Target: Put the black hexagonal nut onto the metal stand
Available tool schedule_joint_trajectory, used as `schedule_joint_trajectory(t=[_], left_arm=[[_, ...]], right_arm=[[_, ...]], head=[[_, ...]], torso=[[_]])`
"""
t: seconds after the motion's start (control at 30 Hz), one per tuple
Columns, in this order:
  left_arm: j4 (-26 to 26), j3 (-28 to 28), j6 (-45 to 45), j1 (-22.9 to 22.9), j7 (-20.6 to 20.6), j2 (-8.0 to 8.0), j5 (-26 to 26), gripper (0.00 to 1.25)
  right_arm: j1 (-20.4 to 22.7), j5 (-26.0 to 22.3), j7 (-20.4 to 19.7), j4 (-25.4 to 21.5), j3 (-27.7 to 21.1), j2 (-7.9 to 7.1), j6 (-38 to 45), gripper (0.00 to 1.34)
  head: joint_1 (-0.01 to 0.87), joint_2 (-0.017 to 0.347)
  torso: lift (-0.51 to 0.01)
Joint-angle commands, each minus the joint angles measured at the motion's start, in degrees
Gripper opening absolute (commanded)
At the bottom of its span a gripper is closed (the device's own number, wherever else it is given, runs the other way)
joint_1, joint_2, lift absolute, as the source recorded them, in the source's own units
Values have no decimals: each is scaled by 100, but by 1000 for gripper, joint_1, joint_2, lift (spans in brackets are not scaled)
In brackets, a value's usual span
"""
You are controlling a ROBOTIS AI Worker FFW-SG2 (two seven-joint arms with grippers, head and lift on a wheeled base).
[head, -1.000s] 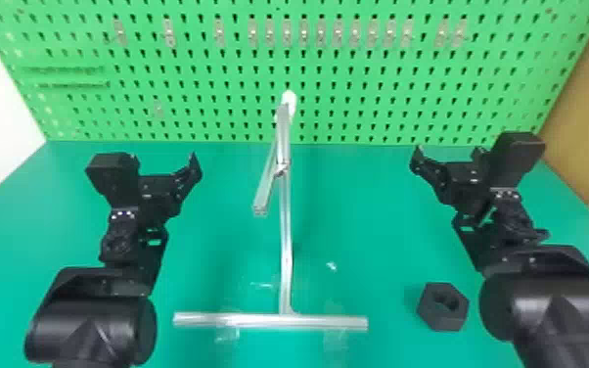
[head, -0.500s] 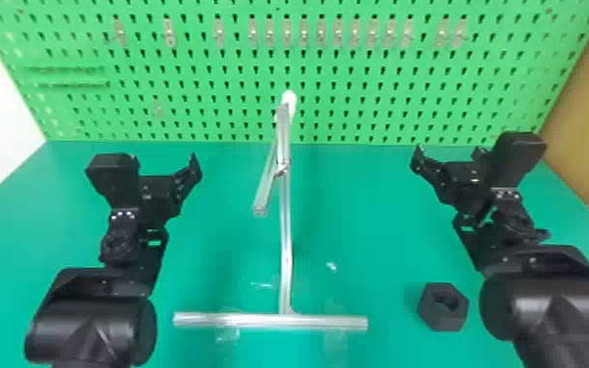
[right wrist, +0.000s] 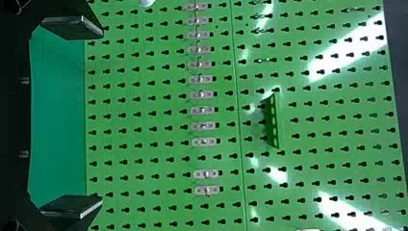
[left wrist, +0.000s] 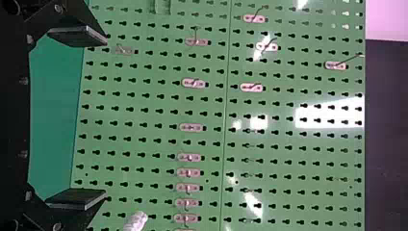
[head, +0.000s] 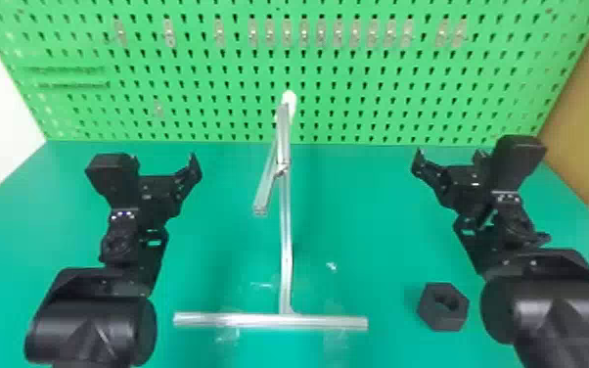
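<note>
The black hexagonal nut (head: 442,307) lies flat on the green table at the front right, its hole facing up. At the middle stands the metal stand (head: 285,235), with a crossbar foot, a slanted arm and a white tip at its top. My left gripper (head: 166,166) is held to the left of the stand; in the left wrist view the left gripper (left wrist: 103,118) has its two fingers wide apart. On the stand's other side is my right gripper (head: 447,159), farther back than the nut; in the right wrist view the right gripper (right wrist: 102,118) is open, holding nothing.
A green pegboard (head: 357,73) with a row of small metal hooks rises behind the table (head: 225,235). Bits of clear tape lie around the stand's foot. The right forearm is close beside the nut. A brown panel (head: 587,127) stands at the far right.
</note>
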Motion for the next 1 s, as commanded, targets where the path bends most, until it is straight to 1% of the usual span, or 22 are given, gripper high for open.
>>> schedule_joint_trajectory(t=[0.0,0.5,0.6,0.97], left_arm=[[0,0,-3,9,0,0,0,1081],[0,26,-3,17,0,0,18,1081],[0,35,-21,17,0,0,18,1081],[0,44,-21,26,0,0,26,1081]], right_arm=[[107,43,0,-1,-50,7,95,1243],[467,131,0,-1,-226,16,473,1243],[520,149,18,-1,-226,-11,587,1243],[722,395,343,-80,-446,-20,1141,1243]], head=[[693,81],[693,81],[693,81],[693,81]], torso=[[-1],[-1],[-1],[-1]])
